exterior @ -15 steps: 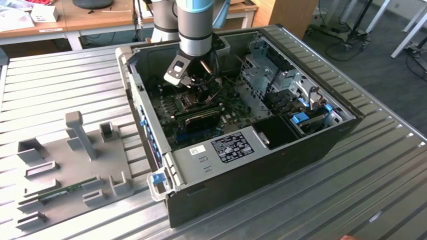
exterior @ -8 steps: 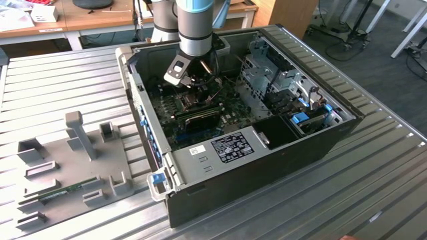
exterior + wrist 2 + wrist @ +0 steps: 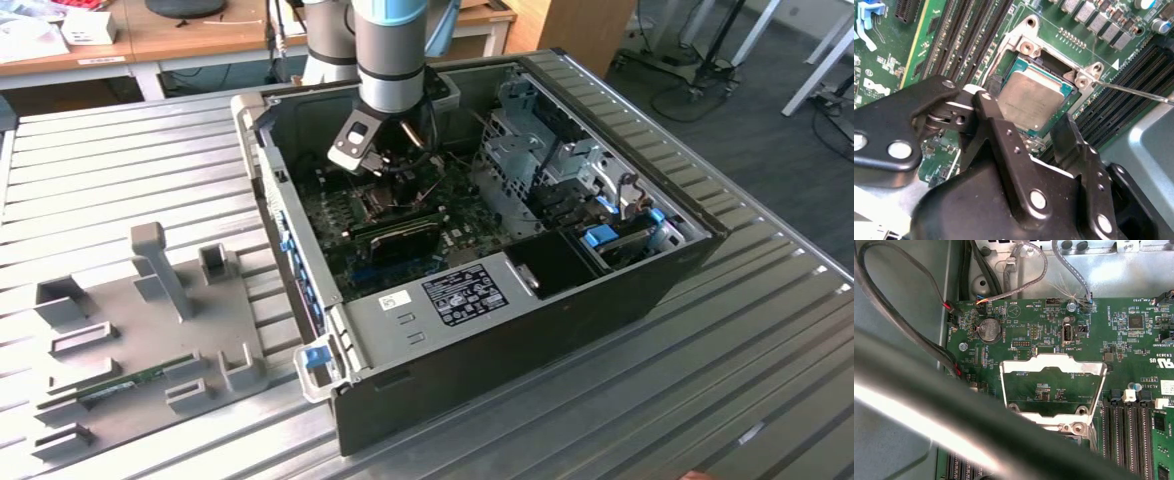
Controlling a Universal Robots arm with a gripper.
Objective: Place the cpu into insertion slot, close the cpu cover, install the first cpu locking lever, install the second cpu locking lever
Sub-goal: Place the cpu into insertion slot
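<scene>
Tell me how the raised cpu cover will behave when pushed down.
The cpu cover looks like thin sheet metal with a window, so probably light and stiff, yet bendable if pressed at one corner. It stands tilted up from the insertion slot, seemingly hinged, so a push should swing it, not slide it. Its bare metal may be slippery.

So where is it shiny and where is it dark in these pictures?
First wrist view: a white glare streak runs along a dark band in front of the evenly lit cpu cover. Second wrist view: the cpu has a soft pale sheen. Exterior view: the table is bright, the computer case shadowy inside.
</scene>
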